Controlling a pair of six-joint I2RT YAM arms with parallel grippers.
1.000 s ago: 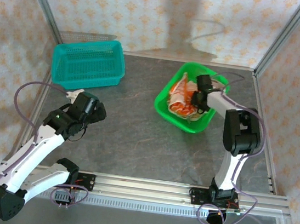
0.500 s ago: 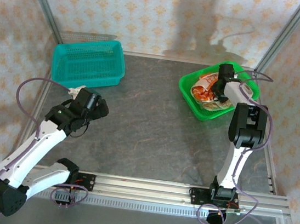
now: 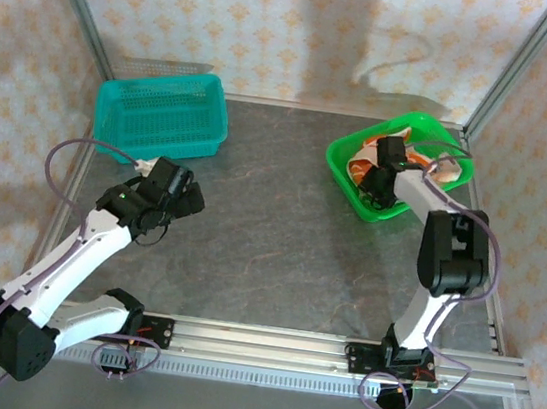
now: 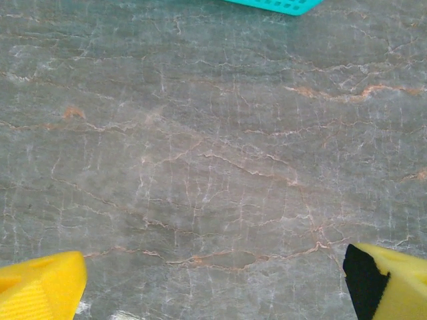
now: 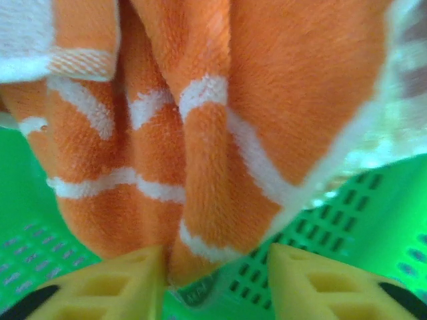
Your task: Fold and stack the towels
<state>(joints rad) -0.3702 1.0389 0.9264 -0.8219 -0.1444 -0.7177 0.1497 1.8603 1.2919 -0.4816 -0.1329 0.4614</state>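
The towels [image 3: 443, 166] lie bunched in the green basket [image 3: 344, 165] at the table's 2 o'clock. The right gripper [image 5: 217, 280] hangs over them, jaws partly apart around an orange fold, not clamping it. At 9 o'clock the left gripper [image 4: 213, 287] gapes wide above bare table [image 4: 200, 133].

- Right wrist view: the orange towel [image 5: 200, 100] runs off the frame from 9 through 12 o'clock. A pale patch [image 5: 407, 73] at 2 o'clock is too blurred to name.
- The right gripper [image 5: 215, 259] has its fingers cut off at 6 o'clock.
- Left wrist view: the teal basket [image 4: 273, 5] is clipped at 12 o'clock, and the left gripper [image 4: 213, 267] fingers at 7 and 5.
- Top view: the right gripper hides part of the towels [image 3: 440, 169] in the green basket [image 3: 335, 160], and their prints are too small to read.
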